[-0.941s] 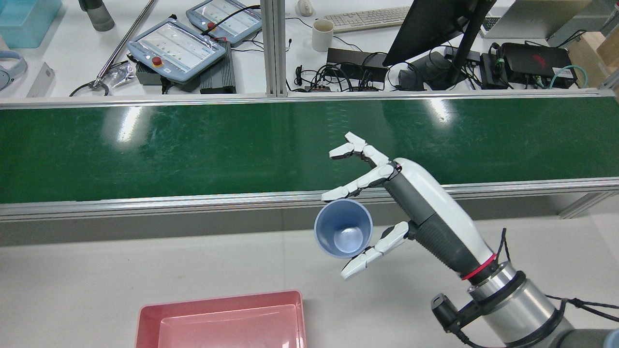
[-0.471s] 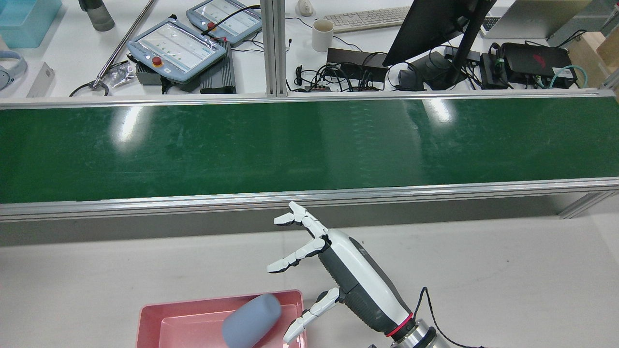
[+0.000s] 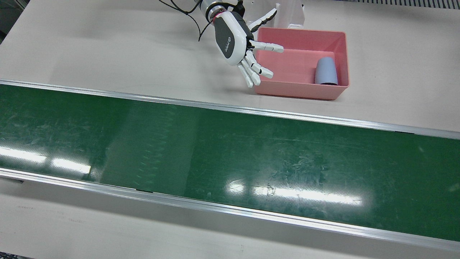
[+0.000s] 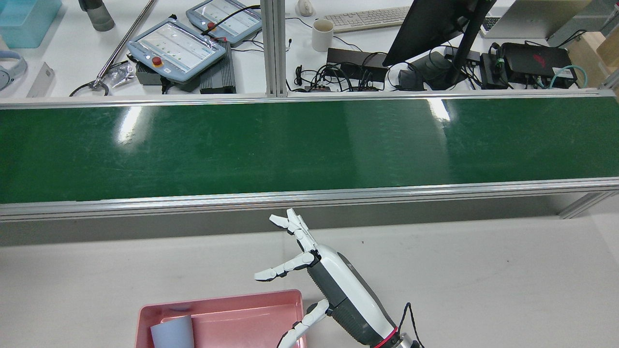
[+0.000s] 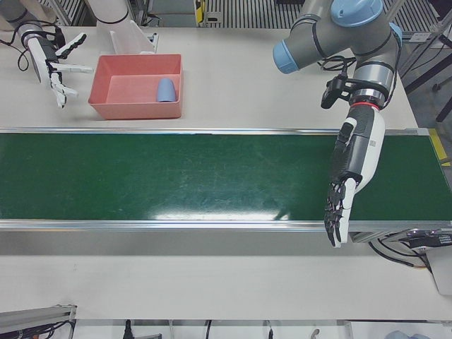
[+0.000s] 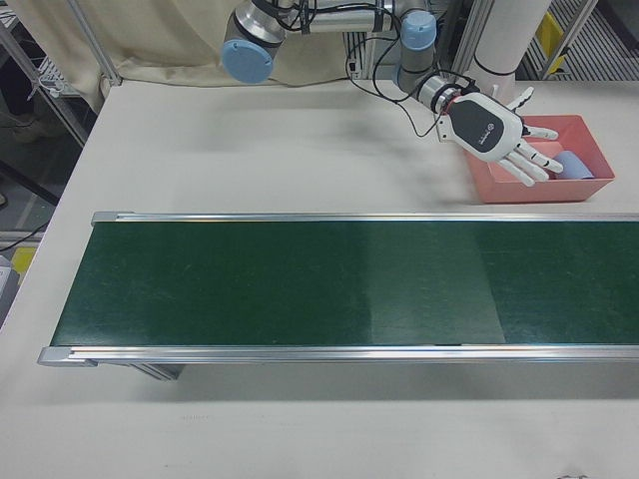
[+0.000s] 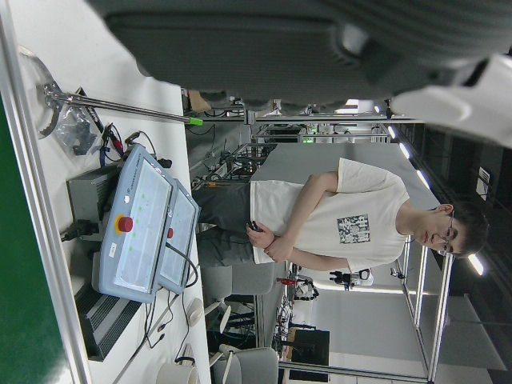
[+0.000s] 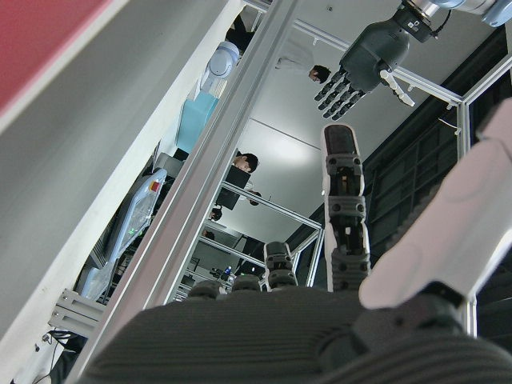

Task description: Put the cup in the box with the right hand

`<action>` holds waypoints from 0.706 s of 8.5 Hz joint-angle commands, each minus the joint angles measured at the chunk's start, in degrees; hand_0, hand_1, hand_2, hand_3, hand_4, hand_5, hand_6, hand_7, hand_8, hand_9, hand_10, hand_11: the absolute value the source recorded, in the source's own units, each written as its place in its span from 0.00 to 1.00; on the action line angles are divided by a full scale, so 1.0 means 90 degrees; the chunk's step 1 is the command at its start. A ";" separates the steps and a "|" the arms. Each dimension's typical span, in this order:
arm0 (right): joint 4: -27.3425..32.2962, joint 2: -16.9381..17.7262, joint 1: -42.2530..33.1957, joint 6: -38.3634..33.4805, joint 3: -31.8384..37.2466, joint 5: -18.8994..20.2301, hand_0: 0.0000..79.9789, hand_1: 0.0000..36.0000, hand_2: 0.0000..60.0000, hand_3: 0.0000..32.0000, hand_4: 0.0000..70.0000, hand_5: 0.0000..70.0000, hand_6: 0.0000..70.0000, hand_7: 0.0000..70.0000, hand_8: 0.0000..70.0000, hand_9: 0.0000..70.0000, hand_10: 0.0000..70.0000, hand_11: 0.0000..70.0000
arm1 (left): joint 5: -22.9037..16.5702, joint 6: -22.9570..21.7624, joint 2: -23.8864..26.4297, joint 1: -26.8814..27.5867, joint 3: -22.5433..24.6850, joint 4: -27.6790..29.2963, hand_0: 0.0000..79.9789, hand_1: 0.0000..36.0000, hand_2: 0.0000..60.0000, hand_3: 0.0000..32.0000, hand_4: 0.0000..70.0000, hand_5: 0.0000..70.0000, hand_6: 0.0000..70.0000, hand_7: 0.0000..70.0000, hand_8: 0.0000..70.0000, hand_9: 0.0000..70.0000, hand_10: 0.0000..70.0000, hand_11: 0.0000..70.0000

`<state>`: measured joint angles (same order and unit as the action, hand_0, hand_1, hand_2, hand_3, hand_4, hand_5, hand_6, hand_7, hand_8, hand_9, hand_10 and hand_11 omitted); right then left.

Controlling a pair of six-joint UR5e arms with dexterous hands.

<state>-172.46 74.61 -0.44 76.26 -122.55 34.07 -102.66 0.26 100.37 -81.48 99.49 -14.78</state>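
Note:
The blue-grey cup lies on its side inside the pink box, at the end far from my right hand. It also shows in the rear view, with the box rim above it. My right hand is open and empty, fingers spread, just beside and over the other end of the box; it shows in the rear view too. My left hand hangs open and empty, fingers pointing forward, over the conveyor's far right end in the left-front view.
A long green conveyor belt with aluminium rails runs across the table in front of the box. A white stand sits just behind the box. Beyond the belt are teach pendants, a monitor and cables.
My right hand carried the cup from the belt's edge back to the box and let it go. The cup dropped in and now lies at the box's far end; the hand stays open.

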 commanded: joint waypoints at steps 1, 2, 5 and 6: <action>-0.0726 0.0157 -0.0651 0.0004 -0.0978 0.0101 0.50 0.00 0.00 0.11 0.50 0.00 0.00 0.10 0.00 0.00 0.00 0.00 | 0.0000 0.0000 0.0000 0.0000 0.0000 -0.0008 0.00 0.00 0.00 0.00 0.00 0.00 0.00 0.00 0.00 0.00 0.00 0.00; -0.1127 0.0303 -0.1176 -0.0074 -0.1341 0.0324 0.50 0.00 0.00 0.12 0.54 0.00 0.00 0.11 0.00 0.00 0.00 0.00 | 0.0000 0.0000 0.0000 0.0000 0.0000 0.0001 0.00 0.00 0.00 0.00 0.00 0.00 0.00 0.00 0.00 0.00 0.00 0.00; -0.3367 0.0820 -0.2894 -0.3352 -0.1472 0.1202 0.51 0.00 0.00 0.21 0.55 0.00 0.00 0.13 0.00 0.01 0.00 0.00 | 0.0000 0.0000 0.0000 0.0000 0.0000 0.0001 0.00 0.00 0.00 0.00 0.00 0.00 0.00 0.00 0.00 0.00 0.00 0.00; -0.4044 0.0851 -0.3799 -0.4274 -0.1355 0.1862 0.51 0.00 0.00 0.26 0.60 0.00 0.00 0.16 0.00 0.01 0.00 0.00 | 0.0000 0.0000 0.0000 0.0000 0.0000 0.0001 0.00 0.00 0.00 0.00 0.00 0.00 0.00 0.00 0.00 0.00 0.00 0.00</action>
<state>-193.74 80.33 -20.53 58.17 -135.33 42.11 -102.66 0.26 100.37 -81.47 99.49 -14.77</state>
